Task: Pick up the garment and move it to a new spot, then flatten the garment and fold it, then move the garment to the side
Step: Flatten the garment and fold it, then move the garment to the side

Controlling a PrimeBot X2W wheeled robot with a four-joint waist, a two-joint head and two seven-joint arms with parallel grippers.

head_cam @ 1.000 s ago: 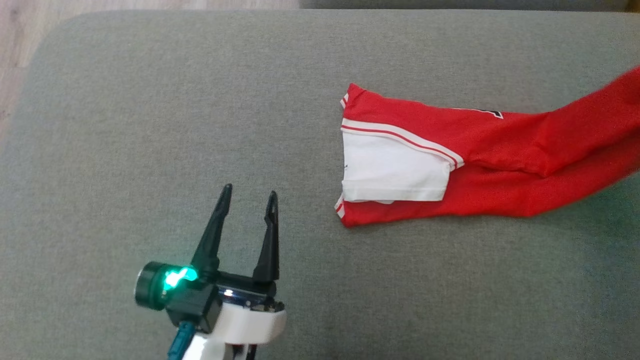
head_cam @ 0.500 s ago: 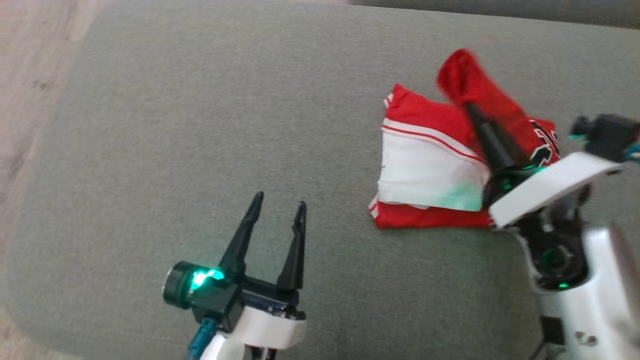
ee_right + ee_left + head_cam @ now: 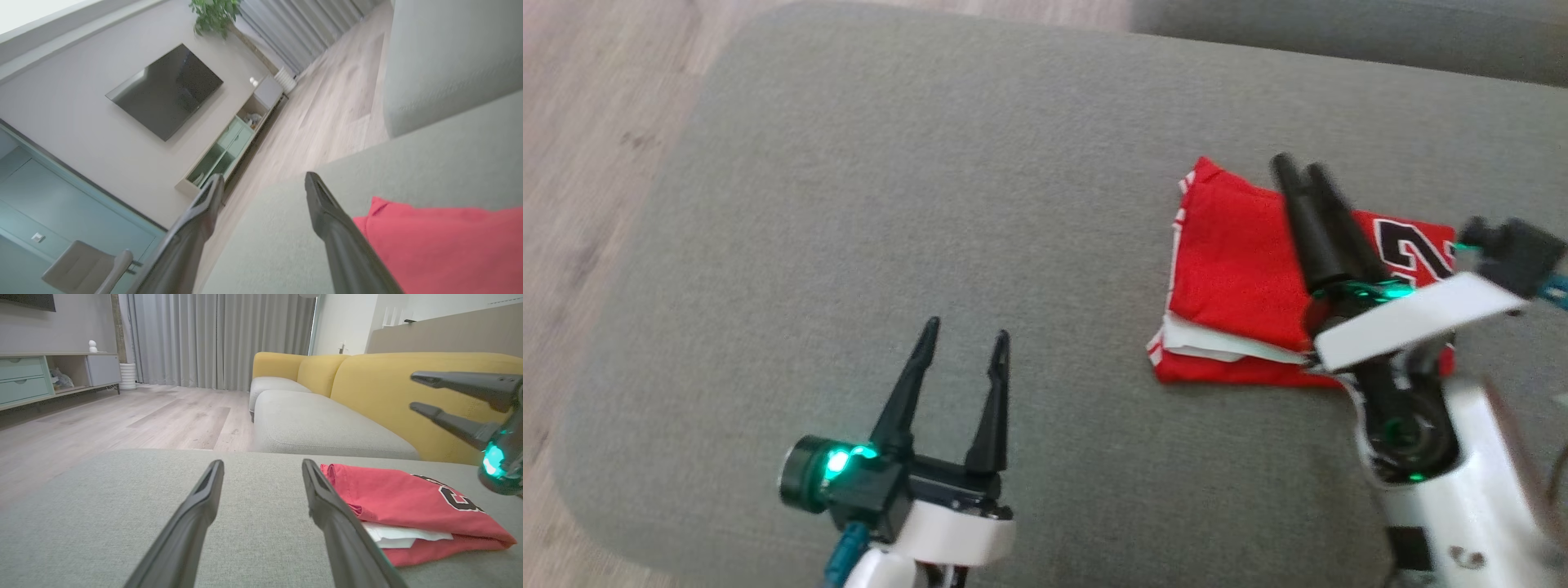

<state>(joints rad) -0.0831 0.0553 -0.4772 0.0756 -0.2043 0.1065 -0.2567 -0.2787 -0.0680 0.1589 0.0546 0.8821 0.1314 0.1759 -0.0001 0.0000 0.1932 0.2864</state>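
Right gripper [image 3: 1298,167], jaws open, is hovering over the folded red jersey [image 3: 1233,253] on the grey cushion [image 3: 931,188]; left gripper [image 3: 966,329], likewise open, is hovering well apart.

The garment [image 3: 1233,261] lies on the cushion [image 3: 931,204], right of the left gripper [image 3: 967,327].

A red fabric jersey [image 3: 1233,253] with white trim and a black numeral lies folded flat on the grey cushion [image 3: 931,204], toward three o'clock

Yellow sofa [image 3: 367,375], grey curtains [image 3: 216,339], pale wood floor [image 3: 143,416]
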